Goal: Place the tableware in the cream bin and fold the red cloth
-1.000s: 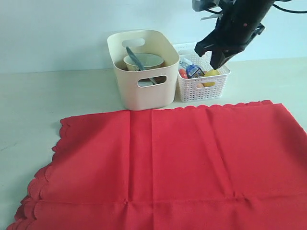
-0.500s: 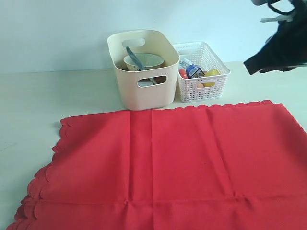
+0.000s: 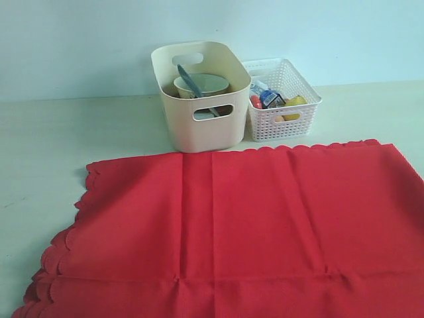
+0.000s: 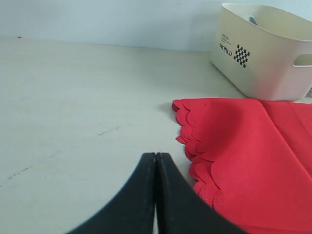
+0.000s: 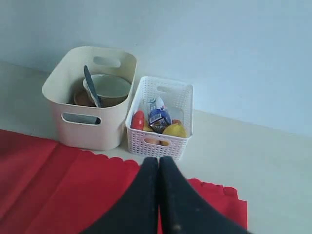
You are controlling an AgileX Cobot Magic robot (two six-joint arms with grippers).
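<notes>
- Pale blue wall (image 3: 79, 46) backs an off-white table (image 3: 79, 132) in the exterior view; the cream bin (image 3: 192, 136) stands upright against the far side.
- Inside the cream bin sits a pale bowl (image 3: 207, 85), with a grey utensil (image 3: 187, 79) leaning across it and poking above the rim.
- Just beside the cream bin, on its right in this view, stands a white lattice basket (image 3: 285, 124) holding a small milk carton (image 3: 270, 98), a yellow lemon (image 3: 296, 101) and a red toy (image 3: 255, 101).
- Spread flat in front of the cream bin lies the red cloth (image 3: 232, 225), unfolded, its scalloped far edge close to the bin's foot and crease lines crossing it.
- In the left wrist view, the left gripper (image 4: 155, 161) hangs over bare table (image 4: 73, 107), jaws pressed together and holding nothing.
- A scalloped corner of the red cloth (image 4: 243, 156) lies just beside those jaws; the cream bin (image 4: 263, 63), printed "WORLD" with a checker patch, stands beyond that corner.
- In the right wrist view, the right gripper (image 5: 159, 165) hangs above the cloth's edge in front of the white lattice basket (image 5: 151, 144), jaws closed on nothing.
- From there the cream bin (image 5: 53, 92) shows the pale bowl (image 5: 112, 87), the grey utensil (image 5: 90, 85) and a brown wooden piece (image 5: 80, 99) under them; what that piece is I cannot tell.
</notes>
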